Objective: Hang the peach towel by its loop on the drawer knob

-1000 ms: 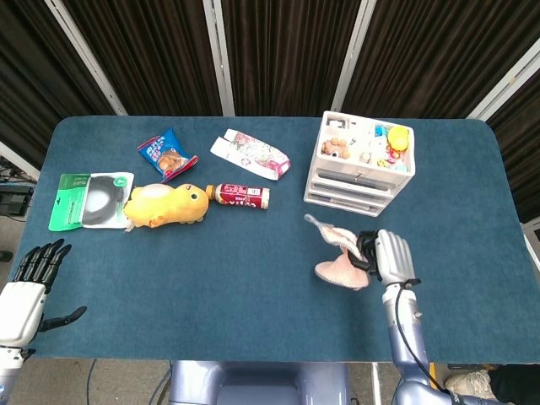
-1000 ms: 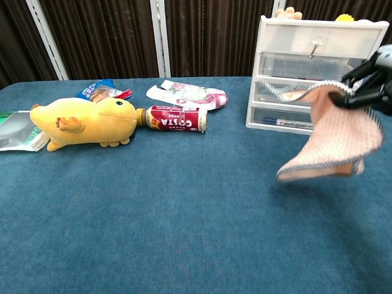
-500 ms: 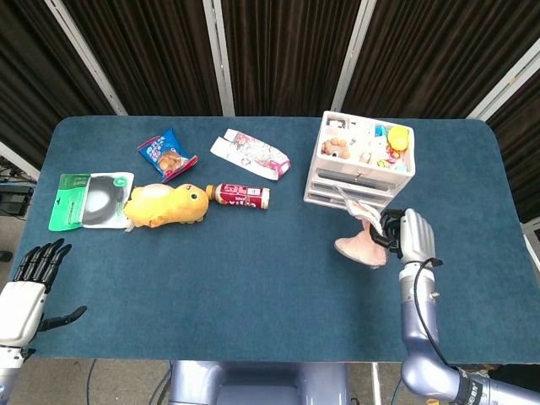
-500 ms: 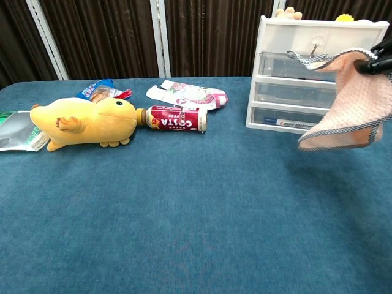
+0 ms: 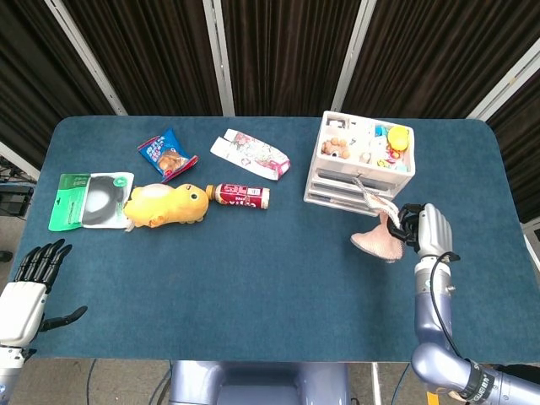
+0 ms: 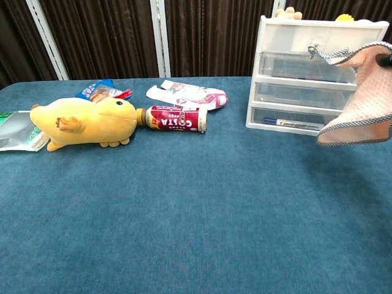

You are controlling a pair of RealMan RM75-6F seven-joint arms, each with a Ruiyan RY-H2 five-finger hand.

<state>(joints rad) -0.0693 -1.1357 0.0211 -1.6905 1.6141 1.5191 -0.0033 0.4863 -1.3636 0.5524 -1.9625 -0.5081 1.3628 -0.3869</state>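
The peach towel (image 5: 377,240) with grey trim hangs from my right hand (image 5: 428,229), which grips it in front of the white drawer unit (image 5: 363,160). In the chest view the towel (image 6: 367,104) is lifted at the right edge, and its grey loop (image 6: 321,54) reaches up to the knob (image 6: 316,42) on the top drawer. Whether the loop is over the knob I cannot tell. The hand itself is cut off in the chest view. My left hand (image 5: 29,283) is held open above the table's near left corner, holding nothing.
A yellow plush duck (image 5: 167,205), a red bottle (image 5: 241,195), a blue snack bag (image 5: 167,153), a floral packet (image 5: 250,153) and a green-white package (image 5: 91,199) lie across the left and middle. Small toys fill the drawer unit's top tray (image 5: 369,142).
My right hand has carried the towel up and to the right. The left hand has not moved.
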